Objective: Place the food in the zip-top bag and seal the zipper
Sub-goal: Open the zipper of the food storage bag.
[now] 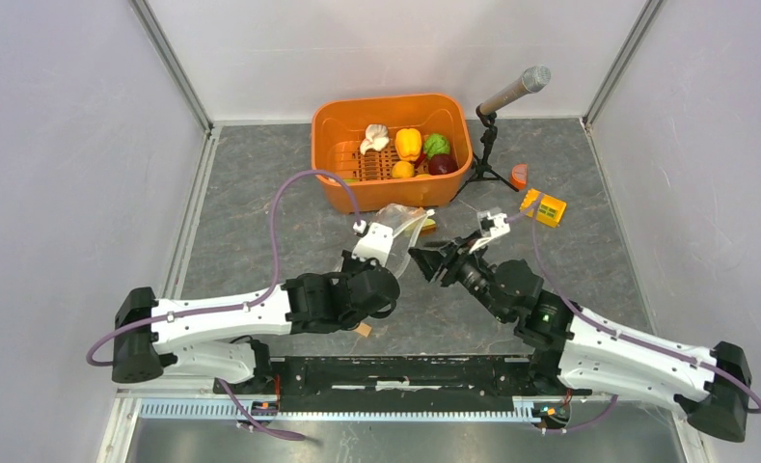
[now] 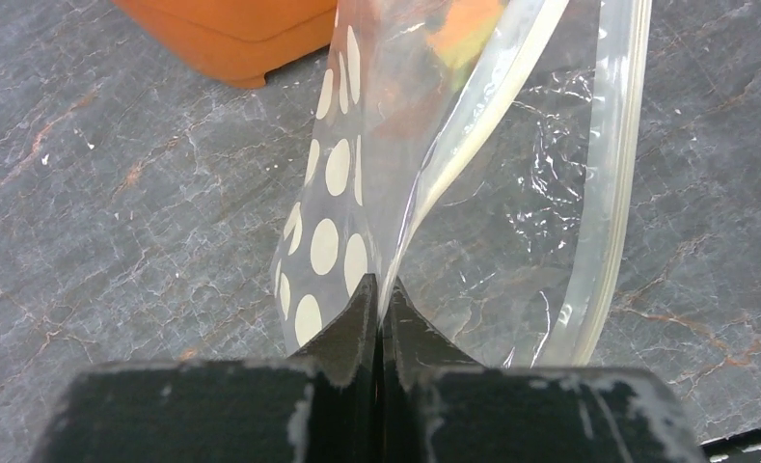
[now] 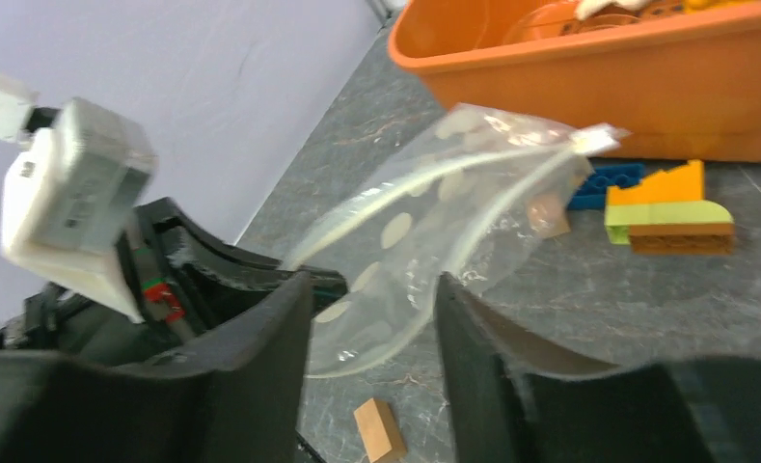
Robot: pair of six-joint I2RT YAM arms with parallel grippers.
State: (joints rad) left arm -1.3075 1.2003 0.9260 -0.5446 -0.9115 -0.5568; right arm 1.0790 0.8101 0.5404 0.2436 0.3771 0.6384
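The zip-top bag (image 1: 402, 224), clear with white dots, hangs lifted just in front of the orange basket (image 1: 330, 164). My left gripper (image 2: 381, 289) is shut on one lip of the bag (image 2: 338, 174). The zipper (image 2: 610, 193) curves away on the right, and the mouth gapes. My right gripper (image 3: 371, 313) stands open with the bag's lower edge (image 3: 405, 251) between its fingers, which do not touch it. The food lies in the basket: white garlic (image 1: 374, 138), yellow pepper (image 1: 408, 143), green cabbage (image 1: 437, 145), a dark red piece (image 1: 443, 164) and a yellow-orange piece (image 1: 403, 170).
A small tan wooden cube (image 3: 378, 429) lies on the table below the bag. Coloured building blocks (image 3: 665, 207) sit beside the basket's front wall (image 3: 598, 77). A microphone on a tripod (image 1: 511, 92), a yellow block (image 1: 543, 207) and an orange piece (image 1: 519, 176) stand to the right.
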